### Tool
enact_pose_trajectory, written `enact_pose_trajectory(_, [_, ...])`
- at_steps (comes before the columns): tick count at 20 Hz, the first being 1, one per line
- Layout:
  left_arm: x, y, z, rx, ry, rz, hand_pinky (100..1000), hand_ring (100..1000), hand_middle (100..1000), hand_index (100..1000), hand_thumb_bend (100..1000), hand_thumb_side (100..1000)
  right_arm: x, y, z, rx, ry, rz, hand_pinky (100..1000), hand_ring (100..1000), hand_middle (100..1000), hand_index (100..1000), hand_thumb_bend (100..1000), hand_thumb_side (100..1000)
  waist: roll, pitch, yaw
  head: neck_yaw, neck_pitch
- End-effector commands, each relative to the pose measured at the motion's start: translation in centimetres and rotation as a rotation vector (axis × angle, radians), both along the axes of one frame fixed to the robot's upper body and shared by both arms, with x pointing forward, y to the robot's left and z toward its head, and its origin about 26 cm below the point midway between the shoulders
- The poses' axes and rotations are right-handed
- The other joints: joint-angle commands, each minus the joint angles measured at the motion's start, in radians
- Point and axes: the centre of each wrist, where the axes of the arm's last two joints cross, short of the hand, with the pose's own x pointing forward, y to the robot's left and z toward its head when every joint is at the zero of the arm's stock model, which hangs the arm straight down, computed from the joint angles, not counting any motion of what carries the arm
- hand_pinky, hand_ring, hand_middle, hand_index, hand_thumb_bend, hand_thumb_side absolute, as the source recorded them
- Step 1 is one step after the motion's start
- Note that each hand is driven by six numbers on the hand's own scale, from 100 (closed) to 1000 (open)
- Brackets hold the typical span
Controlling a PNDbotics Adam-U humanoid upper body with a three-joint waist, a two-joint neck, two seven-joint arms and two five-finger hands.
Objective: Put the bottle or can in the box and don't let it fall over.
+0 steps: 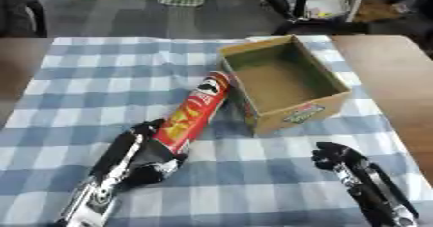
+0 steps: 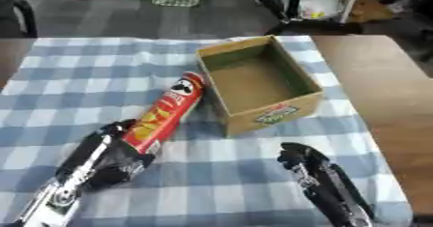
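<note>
The box (image 1: 286, 83) sits on the tablecloth (image 1: 76, 81) toward the table's (image 1: 385, 71) far right, with nothing in it. Just left of the box lies the can (image 1: 194, 112), its far end close by the box's left wall and its near end in the left hand (image 1: 144, 161), nearer and further left. The right hand (image 1: 338, 158) is held above the cloth nearer than the box, off its near right corner and apart from it.

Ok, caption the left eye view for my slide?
Left robot hand grips a red can beside the open box; right robot hand idle.
</note>
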Motion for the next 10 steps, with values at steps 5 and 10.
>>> enact_pose_trajectory(5, [0.25, 0.02, 0.75, -0.014, -0.053, 0.018, 745, 626, 632, 826, 100, 474, 0.07, 0.0, 0.36, 0.003, -0.013, 0.001, 789, 850, 618, 800, 100, 709, -0.001, -0.02, 0.0, 0.0, -0.011])
enact_pose_trajectory(10, [0.39, 0.1, 1.29, -0.121, -0.139, 0.087, 655, 518, 503, 726, 100, 408, 0.06, -0.01, 0.35, 0.002, -0.013, 0.001, 789, 850, 618, 800, 100, 708, -0.002, -0.021, 0.002, 0.0, -0.012])
